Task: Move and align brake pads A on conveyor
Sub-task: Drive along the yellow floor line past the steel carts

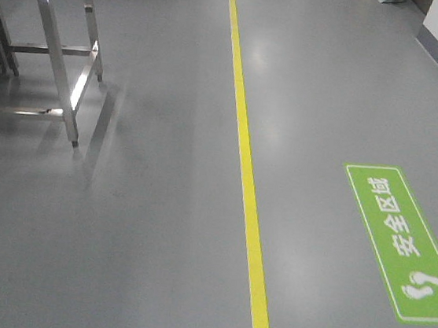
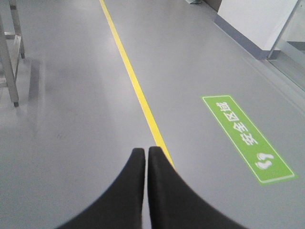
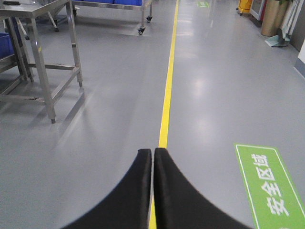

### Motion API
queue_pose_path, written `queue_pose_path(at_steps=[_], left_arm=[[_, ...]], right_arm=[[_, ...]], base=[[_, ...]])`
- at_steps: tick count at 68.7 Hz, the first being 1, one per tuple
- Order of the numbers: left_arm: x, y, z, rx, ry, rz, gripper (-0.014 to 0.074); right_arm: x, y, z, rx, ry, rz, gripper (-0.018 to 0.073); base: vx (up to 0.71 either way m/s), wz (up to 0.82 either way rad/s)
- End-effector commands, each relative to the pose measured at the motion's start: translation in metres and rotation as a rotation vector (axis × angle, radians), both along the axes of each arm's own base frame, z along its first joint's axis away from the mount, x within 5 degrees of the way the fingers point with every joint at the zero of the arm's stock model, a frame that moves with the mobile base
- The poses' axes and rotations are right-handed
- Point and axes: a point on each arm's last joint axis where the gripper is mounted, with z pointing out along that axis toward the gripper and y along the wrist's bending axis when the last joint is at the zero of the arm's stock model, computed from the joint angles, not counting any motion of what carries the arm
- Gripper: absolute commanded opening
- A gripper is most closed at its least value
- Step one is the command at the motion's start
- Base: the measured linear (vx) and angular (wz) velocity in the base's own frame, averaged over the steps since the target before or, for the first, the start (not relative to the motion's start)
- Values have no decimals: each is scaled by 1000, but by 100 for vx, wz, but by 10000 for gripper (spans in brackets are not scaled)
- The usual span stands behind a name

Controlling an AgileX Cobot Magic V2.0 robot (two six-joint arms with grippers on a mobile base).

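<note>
The left gripper [image 2: 145, 151] occupies the bottom centre of the left wrist view; its two black fingers [image 2: 126, 195] are pressed together along their full visible length, with nothing between them. The right gripper [image 3: 153, 151] sits at the bottom centre of the right wrist view in the same condition: fingers closed against each other, nothing held. Both grippers point out over a glossy grey floor [image 1: 141, 226]. A yellow line [image 1: 245, 159] runs from the top centre of the front view to its lower edge, and in each wrist view it passes beneath the closed fingertips. A green floor sign [image 1: 400, 244] with white characters and footprint symbols lies to the right of the line, well apart from it. A stainless steel table [image 1: 58, 51] stands in the upper left of the front view, with only its legs and cross-braces showing clearly. The brake pads A and the conveyor lie outside all three views.
</note>
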Motion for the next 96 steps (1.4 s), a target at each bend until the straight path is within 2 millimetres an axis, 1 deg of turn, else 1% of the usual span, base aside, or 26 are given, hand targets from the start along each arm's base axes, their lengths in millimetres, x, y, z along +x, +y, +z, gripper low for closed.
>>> queue_pose_path(at_steps=[1,96], left_arm=[[2,-2,14,-27,-79,-16,-6],[2,-2,14,-28,-80,-16,-6]], right_arm=[[1,1,15,-3,-99,10,-3],[1,1,15,-3,-99,10,-3]], base=[[59,2],[58,4]])
